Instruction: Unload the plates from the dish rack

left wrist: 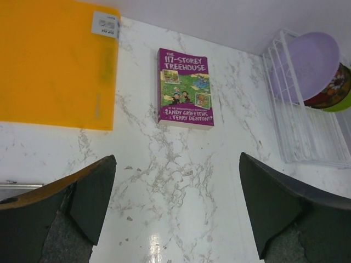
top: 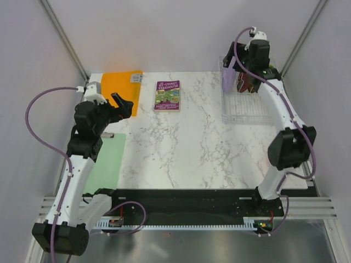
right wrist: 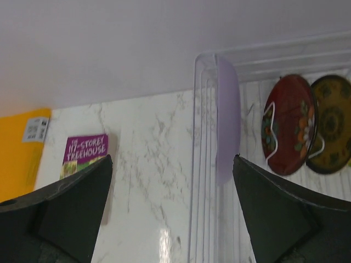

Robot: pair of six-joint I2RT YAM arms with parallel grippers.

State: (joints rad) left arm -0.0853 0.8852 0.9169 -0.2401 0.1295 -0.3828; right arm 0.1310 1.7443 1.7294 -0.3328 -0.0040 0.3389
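The clear dish rack [top: 245,107] stands at the back right of the table. The lavender plate [top: 228,76] stands on edge at its left end, with the red patterned plate [top: 242,85] to its right. In the right wrist view the lavender plate [right wrist: 227,126] is edge-on, and the red plate [right wrist: 288,123] and yellow patterned plate [right wrist: 332,123] stand to its right. The lime-green plate [left wrist: 344,103] peeks out in the left wrist view. My right gripper [right wrist: 173,208] is open above the rack's left wall [right wrist: 200,164], empty. My left gripper [left wrist: 178,208] is open and empty at the left.
A purple book [top: 168,96] lies at the back middle. An orange mat [top: 122,85] lies at the back left. A pale green mat [top: 107,164] lies along the left edge under my left arm. The walls stand close behind the rack.
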